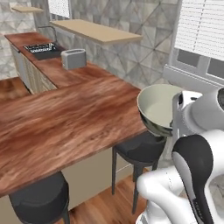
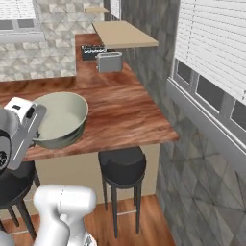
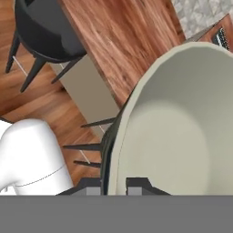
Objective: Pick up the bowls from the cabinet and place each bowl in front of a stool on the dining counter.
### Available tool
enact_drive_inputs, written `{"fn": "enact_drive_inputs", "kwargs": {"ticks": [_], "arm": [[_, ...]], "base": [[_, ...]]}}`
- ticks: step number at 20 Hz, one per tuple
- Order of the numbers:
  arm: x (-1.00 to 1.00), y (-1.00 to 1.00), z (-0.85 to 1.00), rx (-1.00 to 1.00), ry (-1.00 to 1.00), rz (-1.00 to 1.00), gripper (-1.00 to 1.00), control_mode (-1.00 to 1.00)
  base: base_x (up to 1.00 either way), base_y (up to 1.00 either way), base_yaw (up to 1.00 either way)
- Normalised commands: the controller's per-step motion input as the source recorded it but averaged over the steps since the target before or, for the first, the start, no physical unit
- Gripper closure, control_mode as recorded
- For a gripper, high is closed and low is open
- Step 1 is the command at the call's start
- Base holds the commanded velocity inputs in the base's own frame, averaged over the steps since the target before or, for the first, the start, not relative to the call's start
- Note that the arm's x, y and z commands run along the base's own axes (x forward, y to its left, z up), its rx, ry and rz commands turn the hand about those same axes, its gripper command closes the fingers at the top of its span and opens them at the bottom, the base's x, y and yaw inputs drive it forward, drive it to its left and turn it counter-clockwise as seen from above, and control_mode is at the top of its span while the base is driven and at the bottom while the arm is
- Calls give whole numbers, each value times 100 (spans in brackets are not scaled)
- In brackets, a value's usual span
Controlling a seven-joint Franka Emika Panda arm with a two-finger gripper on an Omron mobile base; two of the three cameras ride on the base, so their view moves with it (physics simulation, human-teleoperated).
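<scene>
A deep grey-green bowl with a pale inside hangs tilted in the air at the front edge of the dining counter. My gripper is shut on its near rim. The hand view has the rim pinched between the two fingertips. From the right, the bowl overlaps the counter's front edge, with the gripper at its left side. One black stool stands right below the bowl, and another stool stands further left. The cabinet is under the back counter.
A silver toaster stands on the back counter, with a sink behind it. A tan wall shelf runs above them. A window with blinds lines the right wall. Two stools stand on the wooden floor.
</scene>
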Motion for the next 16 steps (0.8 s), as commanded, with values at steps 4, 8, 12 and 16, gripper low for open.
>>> {"fn": "enact_drive_inputs", "kwargs": {"ticks": [4, 8, 12, 16], "arm": [[0, 0, 0, 0, 0, 0, 100, 100], [0, 0, 0, 0, 0, 0, 100, 100], [0, 0, 0, 0, 0, 0, 100, 100], [0, 0, 0, 0, 0, 0, 100, 100]], "base": [[71, -11, 11], [79, 3, 14], [77, 4, 12], [67, 6, 10]]}}
